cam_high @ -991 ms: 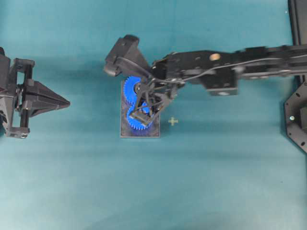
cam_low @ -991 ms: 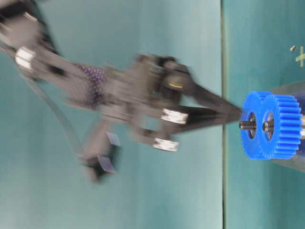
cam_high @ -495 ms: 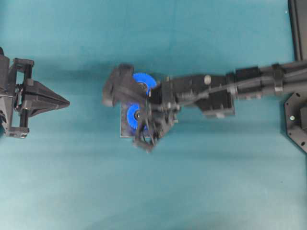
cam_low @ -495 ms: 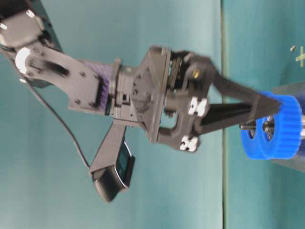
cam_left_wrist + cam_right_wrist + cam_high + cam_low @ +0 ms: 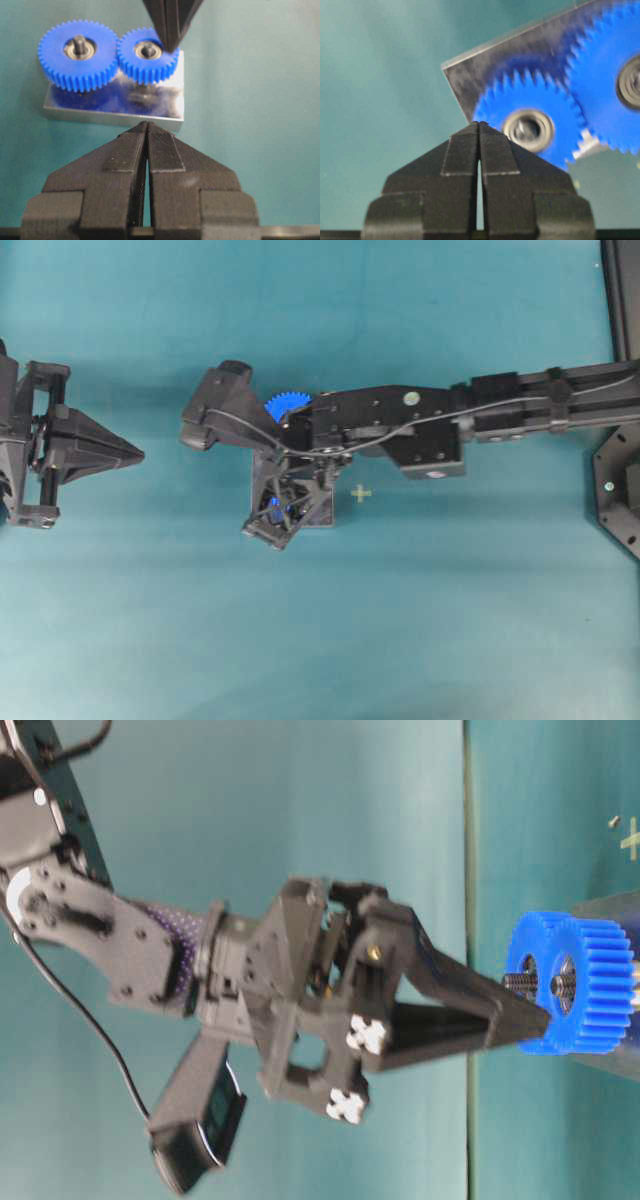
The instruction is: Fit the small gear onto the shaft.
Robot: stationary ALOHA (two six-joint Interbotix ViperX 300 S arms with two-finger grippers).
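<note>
The small gear (image 5: pixel 147 55) sits on the shaft (image 5: pixel 148 49) of the grey plate (image 5: pixel 115 107), meshed with the large gear (image 5: pixel 77 54) beside it. The right pincer (image 5: pixel 170 42), clenched on nothing, touches its top near the hub. The left pincer (image 5: pixel 135 453) waits well apart, also clenched, over the teal worktop (image 5: pixel 450 620).

The right hand (image 5: pixel 535 1020) reaches in from above, its dark fingers (image 5: pixel 470 1010) pressed together, tips touching the small gear (image 5: pixel 532 982). That gear sits on the shaft (image 5: pixel 514 982), its teeth overlapping the larger blue gear (image 5: pixel 600 985) at three o'clock.
</note>
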